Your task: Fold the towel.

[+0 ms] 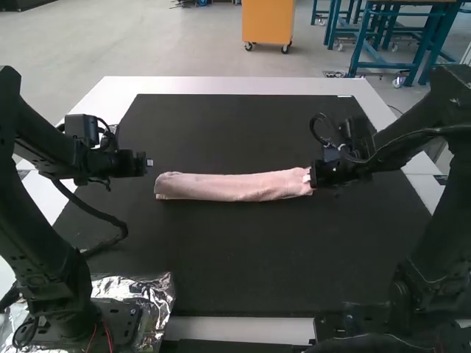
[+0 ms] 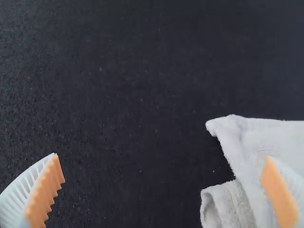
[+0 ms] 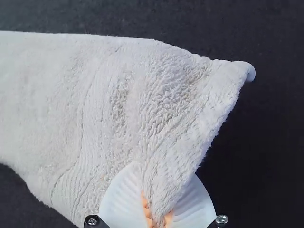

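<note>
The pink towel [image 1: 234, 187] lies as a long narrow folded strip across the middle of the dark mat. At its right end is my right gripper [image 1: 315, 176]; in the right wrist view the right gripper [image 3: 157, 219] is shut on a pinched edge of the towel [image 3: 109, 109] near its end. My left gripper [image 1: 149, 162] is just beyond the strip's left end. In the left wrist view the left gripper [image 2: 161, 190] stands open, its fingers wide apart, one of them over the towel's end [image 2: 251, 142], where layered edges show.
The dark mat [image 1: 243, 257] covers most of the white table [image 1: 221, 85]. Crumpled foil [image 1: 151, 294] lies by the left arm's base, and a thick black cable [image 1: 96, 213] hangs beside that arm.
</note>
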Controlling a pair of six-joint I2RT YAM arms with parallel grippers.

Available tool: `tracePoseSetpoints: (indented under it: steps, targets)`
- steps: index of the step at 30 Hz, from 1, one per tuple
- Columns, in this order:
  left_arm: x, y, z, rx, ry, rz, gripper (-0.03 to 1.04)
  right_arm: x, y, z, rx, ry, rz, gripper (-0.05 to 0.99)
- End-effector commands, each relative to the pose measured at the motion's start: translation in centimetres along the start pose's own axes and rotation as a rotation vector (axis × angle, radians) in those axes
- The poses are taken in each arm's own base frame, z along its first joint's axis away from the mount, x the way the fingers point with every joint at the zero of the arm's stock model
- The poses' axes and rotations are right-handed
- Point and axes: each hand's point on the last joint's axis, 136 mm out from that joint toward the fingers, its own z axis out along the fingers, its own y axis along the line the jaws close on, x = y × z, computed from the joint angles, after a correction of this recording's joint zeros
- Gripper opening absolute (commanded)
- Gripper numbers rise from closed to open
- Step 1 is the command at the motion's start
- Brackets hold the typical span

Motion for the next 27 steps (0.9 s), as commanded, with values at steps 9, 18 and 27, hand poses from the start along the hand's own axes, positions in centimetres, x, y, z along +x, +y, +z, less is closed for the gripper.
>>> tracePoseSetpoints:
  steps: [9, 18, 27]
  targets:
    - [-4.9, 0.2, -1.0, -0.015, -0.136, 0.026, 0.97, -5.3, 5.5, -1.8, -0.130, -0.094, -0.093, -0.02]
    - [-4.4, 1.8, -1.3, -0.061, -0.133, 0.013, 0.97, -5.1, 13.7, 1.8, -0.273, -0.047, -0.157, -0.02]
    - [-2.4, 5.2, -2.2, -0.139, -0.106, -0.013, 0.97, -4.6, 20.8, 5.8, -0.370, -0.017, -0.246, -0.02]
